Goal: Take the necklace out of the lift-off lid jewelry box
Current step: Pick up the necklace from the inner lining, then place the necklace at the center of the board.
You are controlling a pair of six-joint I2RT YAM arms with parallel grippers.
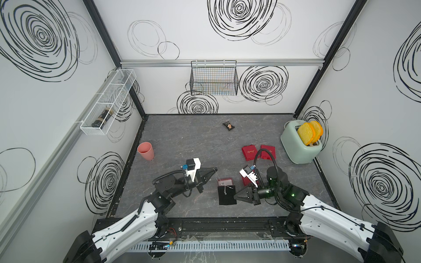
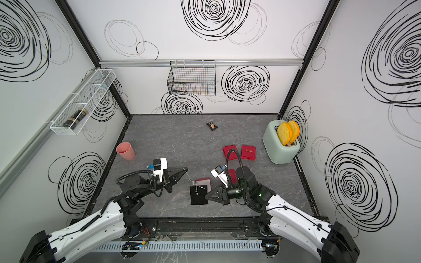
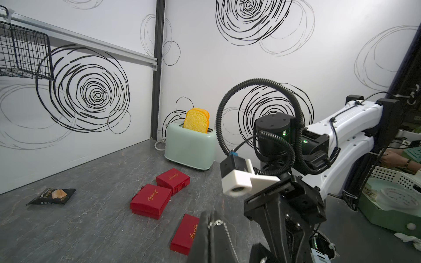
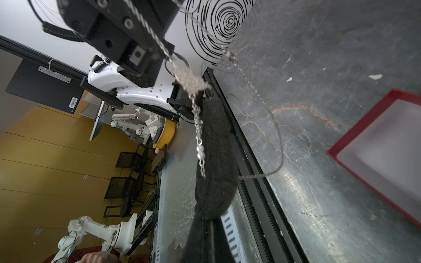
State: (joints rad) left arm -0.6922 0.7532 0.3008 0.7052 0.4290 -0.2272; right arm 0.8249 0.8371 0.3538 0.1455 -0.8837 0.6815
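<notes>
Both arms are in close at the front of the table (image 1: 182,141), working the same small patch. The left claw (image 1: 214,170) is pressed together on a fine strand of the necklace (image 1: 225,188), and the left wrist view shows the chain (image 3: 219,223) running right across its tips. From there the silvery line slants down to the black pad (image 1: 224,198), where the rest of the necklace lies draped, a little pendant hanging loose in the right wrist view (image 4: 200,145).

The right claw (image 1: 235,196) comes in from the other side, pinching the edge of that pad. So the chain is strung between the two: one end in the left claw, the rest on the pad. I cannot tell whether the pad touches the table.

Just behind the pad sits the open box (image 1: 226,182), red walls, pale lining, nothing in it. Its lid (image 3: 184,234) lies flat just beside it, gold lettering up, half hidden under the right arm in both top views.

Farther back, two closed red boxes (image 1: 248,153) lie side by side near the mint toaster (image 1: 300,148). A pink cup (image 1: 145,151) stands well apart on the left.
</notes>
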